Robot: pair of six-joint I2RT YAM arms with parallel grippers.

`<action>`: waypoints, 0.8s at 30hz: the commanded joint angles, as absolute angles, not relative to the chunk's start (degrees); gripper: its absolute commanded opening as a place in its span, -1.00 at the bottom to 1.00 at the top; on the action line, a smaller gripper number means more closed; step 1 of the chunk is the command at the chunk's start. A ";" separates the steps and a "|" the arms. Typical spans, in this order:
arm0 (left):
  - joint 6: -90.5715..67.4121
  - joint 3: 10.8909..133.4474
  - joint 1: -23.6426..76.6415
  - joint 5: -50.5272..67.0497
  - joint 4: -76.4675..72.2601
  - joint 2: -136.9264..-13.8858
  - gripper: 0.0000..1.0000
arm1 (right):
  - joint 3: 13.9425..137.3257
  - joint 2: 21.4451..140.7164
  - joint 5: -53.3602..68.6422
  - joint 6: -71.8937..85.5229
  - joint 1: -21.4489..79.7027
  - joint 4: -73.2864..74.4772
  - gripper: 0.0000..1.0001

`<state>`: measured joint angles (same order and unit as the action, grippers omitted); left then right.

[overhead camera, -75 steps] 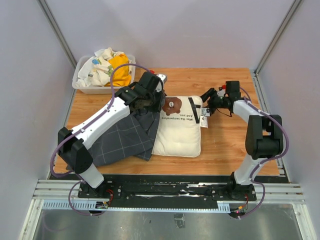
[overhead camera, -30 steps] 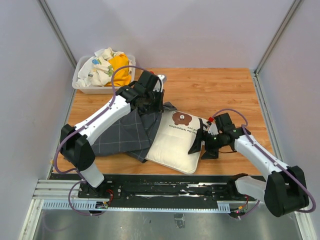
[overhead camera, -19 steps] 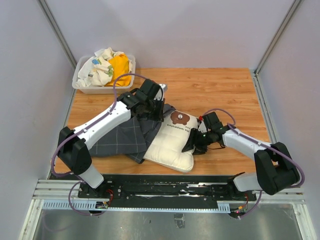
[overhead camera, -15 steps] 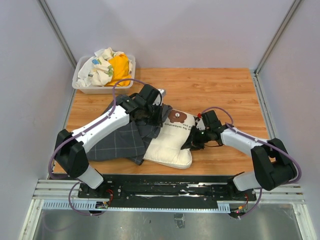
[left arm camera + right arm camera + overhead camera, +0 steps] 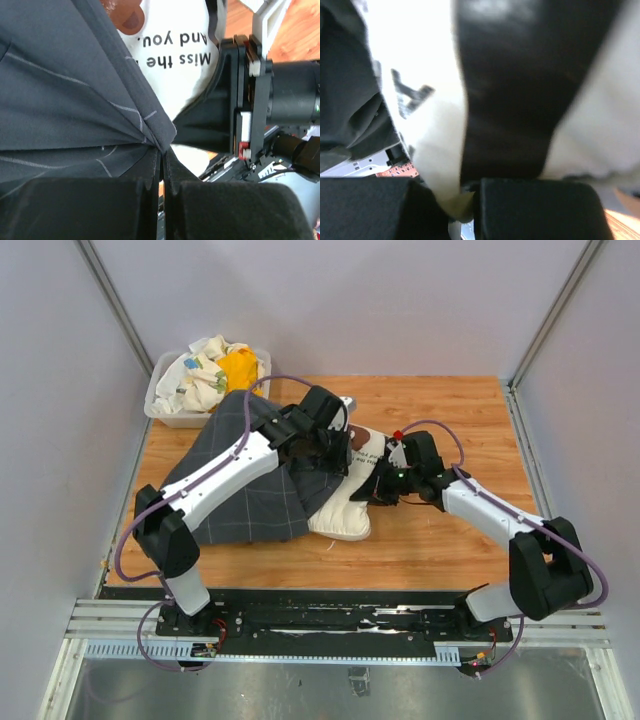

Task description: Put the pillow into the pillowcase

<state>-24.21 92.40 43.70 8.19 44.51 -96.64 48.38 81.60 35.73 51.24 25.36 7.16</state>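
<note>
The dark grey grid-lined pillowcase (image 5: 245, 490) lies left of centre on the table, one edge drawn up over the pillow. My left gripper (image 5: 335, 455) is shut on a gathered fold of the pillowcase (image 5: 90, 95), its jaws pressed together around the cloth. The cream pillow (image 5: 345, 515) shows only along its right side; the left wrist view shows the pillow's printed face (image 5: 175, 60). My right gripper (image 5: 385, 490) is shut on the pillow's right edge (image 5: 455, 195), beside a black strap (image 5: 520, 100). The two grippers stand close together.
A white bin (image 5: 190, 422) at the back left holds a yellow cloth (image 5: 238, 365) and a white patterned cloth (image 5: 195, 375). Bare wooden table (image 5: 450, 410) lies to the right and back. Grey walls enclose the table on three sides.
My right gripper closed on the pillow's edge and pushed it back and left. My left gripper carried the pillowcase edge rightward, and the case now covers most of the pillow.
</note>
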 commanded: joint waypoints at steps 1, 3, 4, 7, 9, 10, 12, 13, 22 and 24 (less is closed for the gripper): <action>-23.30 102.17 46.14 15.92 43.72 -101.53 -0.99 | 53.96 76.47 39.31 54.18 24.48 1.60 -0.99; -22.86 107.10 46.14 16.51 45.41 -103.70 -0.99 | 55.41 74.51 40.46 53.96 22.78 3.41 -0.99; -22.73 109.14 46.14 16.63 46.08 -104.52 -0.99 | 56.10 73.55 41.08 53.63 21.91 4.77 -0.99; -22.62 113.14 46.14 17.17 47.62 -105.85 -0.99 | 58.39 70.48 43.03 52.02 18.92 9.16 -0.99; -22.92 113.61 46.14 18.17 47.94 -105.95 -0.99 | 58.66 68.68 44.81 51.86 16.89 10.81 -0.99; -23.16 113.31 46.14 18.37 47.98 -105.87 -1.00 | 58.39 67.88 45.83 51.81 15.80 11.43 -0.99; -23.51 111.84 46.14 18.47 47.55 -105.34 -0.99 | 57.63 66.50 48.01 51.90 13.93 12.46 -0.98; -23.72 110.56 46.14 18.50 46.90 -104.88 -1.00 | 57.04 65.92 48.97 51.61 13.10 12.93 -0.99; -25.75 100.43 46.14 22.37 40.06 -103.94 -0.99 | 48.46 64.24 50.09 45.78 9.79 17.43 -0.99; -25.92 98.66 46.14 23.29 38.51 -103.93 -0.98 | 47.08 64.12 48.62 43.99 9.81 18.81 -0.99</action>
